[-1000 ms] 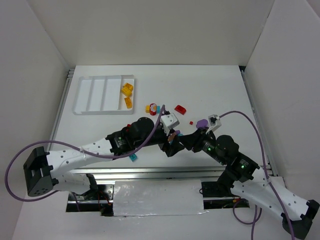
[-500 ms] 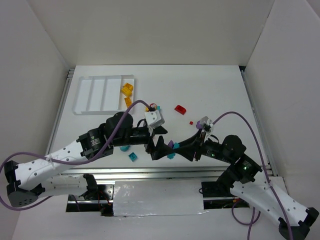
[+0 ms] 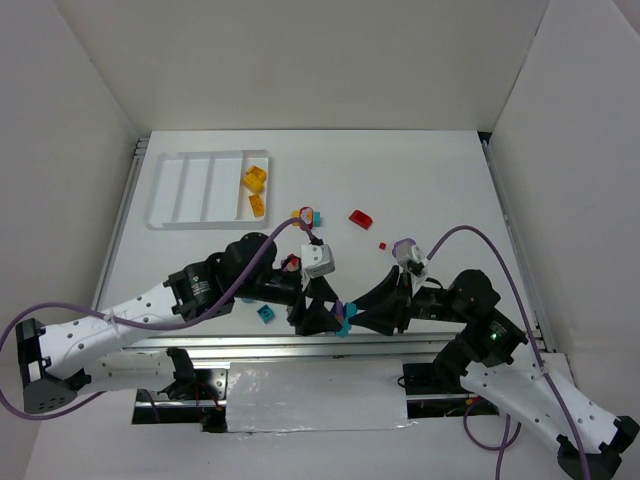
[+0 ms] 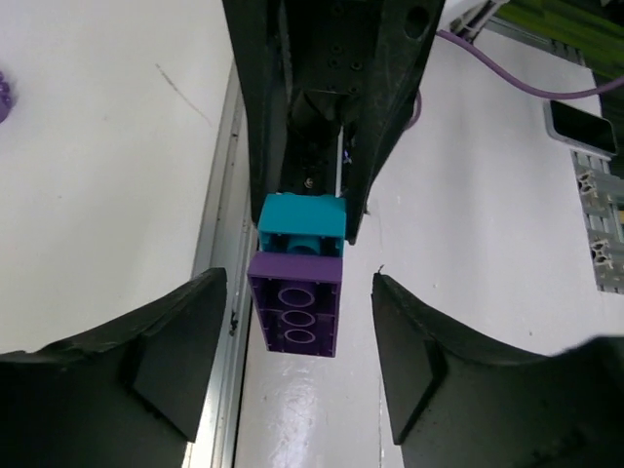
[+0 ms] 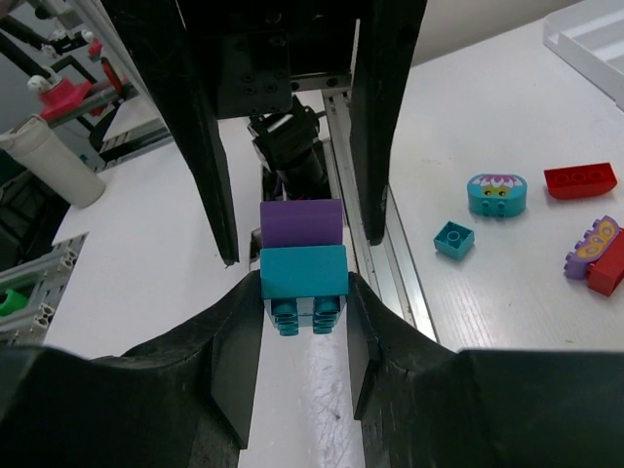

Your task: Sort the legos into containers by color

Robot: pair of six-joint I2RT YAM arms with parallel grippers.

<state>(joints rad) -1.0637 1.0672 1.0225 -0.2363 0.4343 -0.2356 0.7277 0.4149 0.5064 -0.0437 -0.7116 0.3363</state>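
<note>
My right gripper (image 5: 304, 292) is shut on a teal brick (image 5: 304, 273) that is stuck to a purple brick (image 5: 301, 224). The pair hangs over the table's near edge (image 3: 343, 318). My left gripper (image 4: 298, 322) faces it, open. Its fingers (image 4: 185, 341) stand on either side of the purple brick (image 4: 297, 312) with a gap on both sides. The white tray (image 3: 185, 190) lies at the far left, and two yellow legos (image 3: 256, 180) sit in its rightmost compartment. Its other compartments look bare.
Loose legos lie mid-table: a red one (image 3: 360, 218), a tiny red one (image 3: 381, 244), a multicoloured cluster (image 3: 305, 216) and a small teal square (image 3: 266, 314). The right wrist view shows a teal rounded piece (image 5: 496, 194). A metal rail (image 3: 300, 345) runs along the near edge.
Both wrists have swung towards the near edge and now face each other. The left gripper has come round the purple brick and its jaws have narrowed somewhat. The right grip is unchanged.
</note>
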